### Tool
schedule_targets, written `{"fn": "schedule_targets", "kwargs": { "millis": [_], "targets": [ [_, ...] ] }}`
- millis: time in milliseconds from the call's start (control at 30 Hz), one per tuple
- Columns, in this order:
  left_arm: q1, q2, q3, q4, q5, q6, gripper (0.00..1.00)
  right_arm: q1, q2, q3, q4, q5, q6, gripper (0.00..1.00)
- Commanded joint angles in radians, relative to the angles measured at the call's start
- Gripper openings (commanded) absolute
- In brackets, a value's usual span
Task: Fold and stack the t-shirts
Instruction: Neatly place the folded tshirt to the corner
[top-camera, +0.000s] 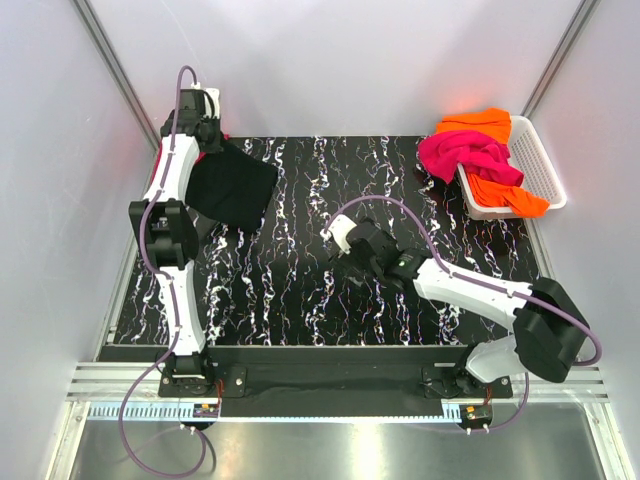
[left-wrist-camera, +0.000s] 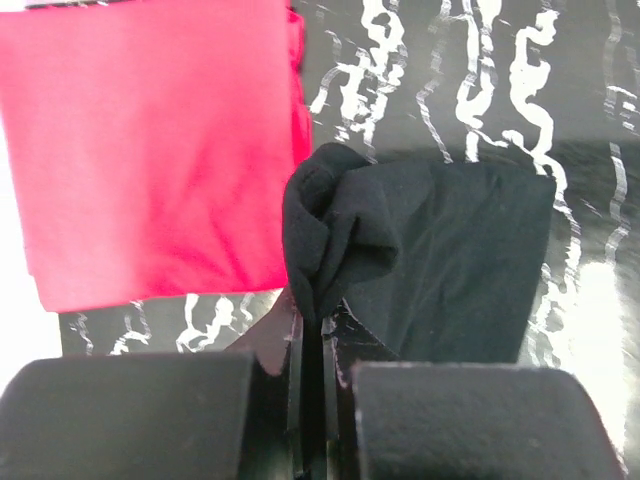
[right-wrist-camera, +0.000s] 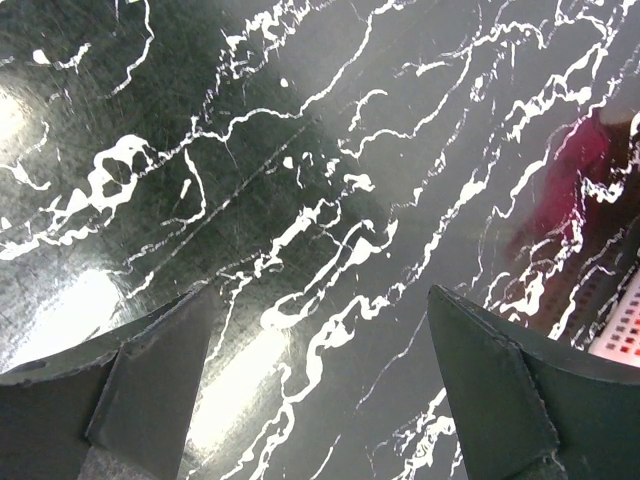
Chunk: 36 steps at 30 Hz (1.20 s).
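My left gripper is shut on a bunched edge of the folded black t-shirt, which hangs from it above the table at the far left. A folded red-pink t-shirt lies flat just beyond it; in the top view only a sliver of it shows by the arm. My right gripper is open and empty over the bare table middle. A magenta t-shirt and an orange t-shirt are heaped in the white basket.
The white lattice basket stands at the far right corner of the black marbled table. Its edge shows at the right of the right wrist view. Grey walls close in the table on three sides.
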Motion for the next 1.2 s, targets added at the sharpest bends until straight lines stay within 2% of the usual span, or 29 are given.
{"fn": "schedule_targets", "kwargs": {
  "millis": [0,267,800,1167],
  "targets": [
    [0.013,-0.009,0.058,0.157,-0.077,0.037,0.00,-0.017,0.022,0.055,0.033,-0.042,-0.006,0.93],
    [0.019,0.016,0.156,0.198,-0.079,0.063,0.00,-0.042,0.031,0.058,0.033,-0.065,-0.015,0.93],
    [0.088,-0.016,0.162,0.210,-0.014,0.104,0.00,-0.066,0.027,0.052,0.039,-0.087,-0.029,0.93],
    [0.134,0.100,0.239,0.279,0.102,0.035,0.00,-0.066,0.041,0.063,0.027,-0.085,0.000,0.93]
  ]
}}
